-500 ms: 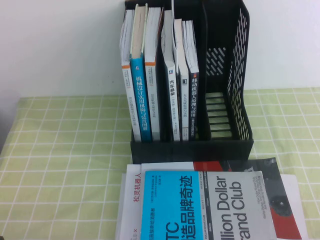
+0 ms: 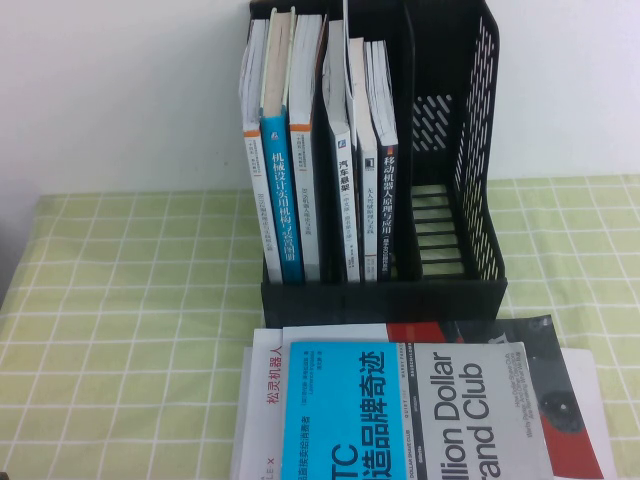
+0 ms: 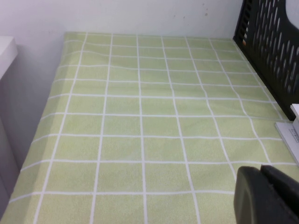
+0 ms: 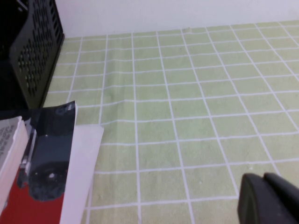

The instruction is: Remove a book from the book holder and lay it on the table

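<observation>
The black book holder (image 2: 480, 150) stands upright at the back of the green checked table (image 2: 130, 290). Its left and middle slots each hold three upright books; its right slot is empty. The dark-spined book (image 2: 387, 215) with white Chinese letters stands rightmost in the middle slot, its cover hidden. Neither gripper shows in the high view. My left gripper (image 3: 260, 169) is shut and empty, low over the cloth to the left of the holder (image 3: 271, 51). My right gripper (image 4: 263, 177) is shut and empty over the cloth to the right of the holder (image 4: 32, 51).
A stack of books lies flat in front of the holder: a light-blue-cover book (image 2: 390, 420) on top, a white "Dollar Brand Club" book (image 2: 475, 400), and a dark and red cover (image 2: 545, 385) beneath. A bright-blue-spined book (image 2: 281, 210) stands in the left slot. A white wall is behind.
</observation>
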Tool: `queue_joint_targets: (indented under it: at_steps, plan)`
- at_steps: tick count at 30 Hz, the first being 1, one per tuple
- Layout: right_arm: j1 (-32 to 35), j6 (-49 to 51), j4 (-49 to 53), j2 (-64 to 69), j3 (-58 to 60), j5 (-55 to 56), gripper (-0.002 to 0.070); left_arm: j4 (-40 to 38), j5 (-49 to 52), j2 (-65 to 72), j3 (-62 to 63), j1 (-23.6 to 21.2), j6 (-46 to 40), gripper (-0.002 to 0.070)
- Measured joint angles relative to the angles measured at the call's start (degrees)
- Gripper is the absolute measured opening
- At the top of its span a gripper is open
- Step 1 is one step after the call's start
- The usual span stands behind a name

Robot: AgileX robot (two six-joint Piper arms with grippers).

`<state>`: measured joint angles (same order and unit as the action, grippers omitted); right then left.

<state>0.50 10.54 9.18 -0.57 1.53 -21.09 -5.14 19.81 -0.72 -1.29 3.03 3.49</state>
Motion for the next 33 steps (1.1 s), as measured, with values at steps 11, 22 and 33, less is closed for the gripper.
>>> queue_joint_targets:
  at_steps: [11, 22, 33]
  plan:
    - [0.00, 0.00, 0.00, 0.00, 0.00, 0.12, -0.0001, -0.03, -0.51, 0.00, 0.00, 0.00, -0.96, -0.0003]
    - [0.00, -1.88, 4.12, 0.00, 0.03, 18.32, -0.0002, -1.25, -8.26, 0.00, -0.10, 0.00, -1.65, -0.0003]
    - [0.00, 0.16, 5.46, 0.00, 0.03, 50.25, -0.0001, -2.29, -35.14, 0.00, -0.44, 0.00, 8.18, -0.0003]
